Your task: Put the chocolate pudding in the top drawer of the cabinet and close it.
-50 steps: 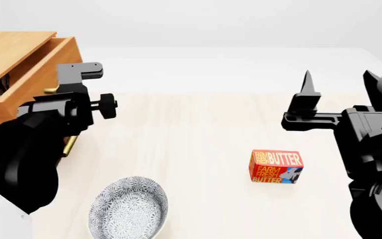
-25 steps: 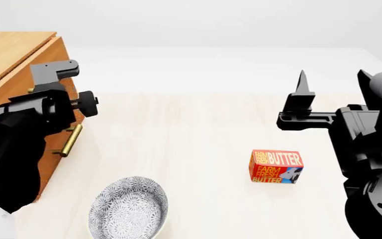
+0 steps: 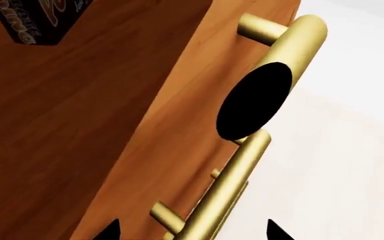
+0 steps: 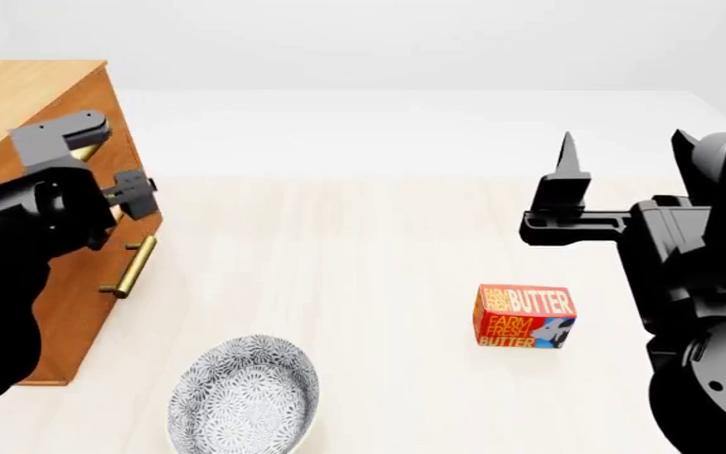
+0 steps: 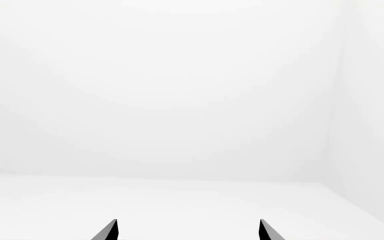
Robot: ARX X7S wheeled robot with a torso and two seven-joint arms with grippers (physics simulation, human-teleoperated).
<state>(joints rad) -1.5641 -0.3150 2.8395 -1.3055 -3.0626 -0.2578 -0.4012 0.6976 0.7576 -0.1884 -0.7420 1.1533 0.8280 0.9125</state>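
The orange-brown cabinet [image 4: 23,95] stands at the left, and its top drawer [image 4: 113,109] sits flush with the front. My left gripper [image 4: 79,142] is against that front. In the left wrist view it [image 3: 192,232] is open, its two dark tips either side of a brass bar handle [image 3: 225,185]. At that view's edge a corner of the dark chocolate pudding box [image 3: 32,20] with orange lettering shows against the wood; in the head view it is hidden. My right gripper [image 4: 565,165] hangs open over the table, pointing up, with nothing between its fingertips [image 5: 112,231].
A red-and-yellow butter box [image 4: 524,317] lies on the pale table right of centre. Near the front edge, beside the cabinet, sits a patterned bowl [image 4: 243,392]. The lower drawer's brass handle [image 4: 129,265] sticks out from the cabinet front.
The top drawer slid from open to flush with the cabinet as my left gripper moved left with it. The right arm drifted slightly left.
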